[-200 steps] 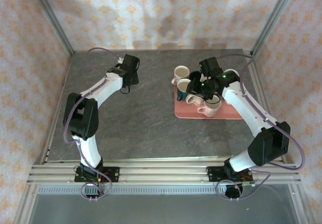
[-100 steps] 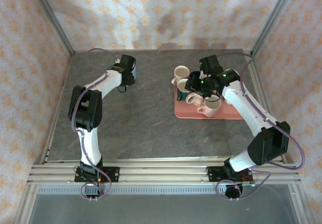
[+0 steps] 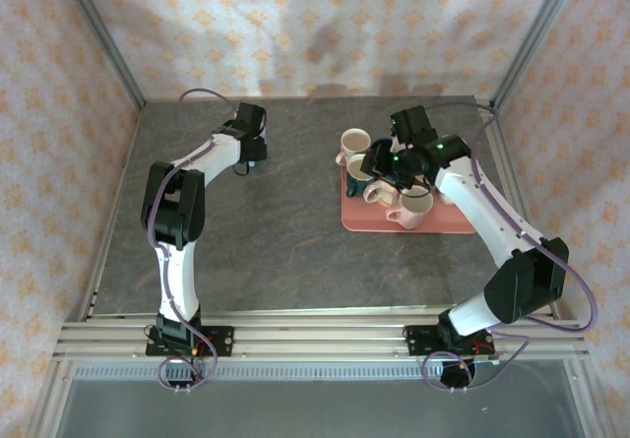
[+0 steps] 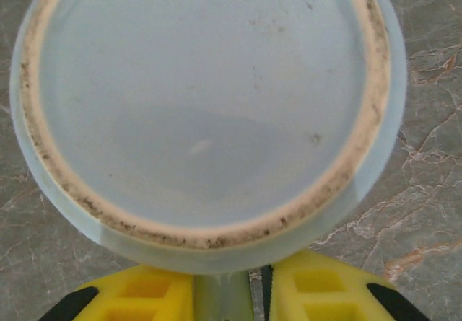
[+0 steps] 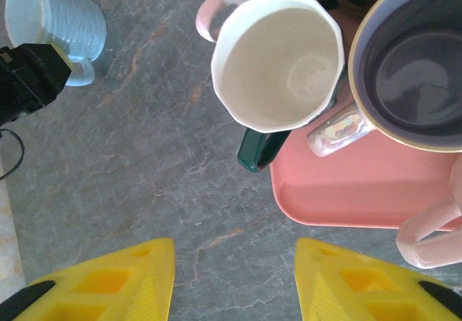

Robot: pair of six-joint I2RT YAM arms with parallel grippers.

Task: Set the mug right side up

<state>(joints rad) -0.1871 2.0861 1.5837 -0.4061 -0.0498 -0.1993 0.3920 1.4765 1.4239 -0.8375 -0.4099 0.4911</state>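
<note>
The mug [image 4: 206, 104] is pale blue and ribbed, and it stands upside down on the grey table, its flat base facing my left wrist camera. Its handle [image 4: 222, 298] runs down between my left gripper's yellow fingers [image 4: 137, 301], which have narrowed against it. From the right wrist view the same mug [image 5: 54, 22] sits at the far left, with the left gripper's black body beside its handle. From above, my left gripper [image 3: 251, 151] hangs over the back left of the table. My right gripper [image 5: 234, 285] is open above bare table by the tray's left edge.
A pink tray [image 3: 448, 223] at the back right holds several upright mugs, among them a cream one with a green handle [image 5: 278, 58] and a dark-lined one [image 5: 415, 61]. Metal frame posts and patterned walls enclose the table.
My left gripper has narrowed around the mug's handle and its arm has straightened toward the back. The right arm has stayed still.
</note>
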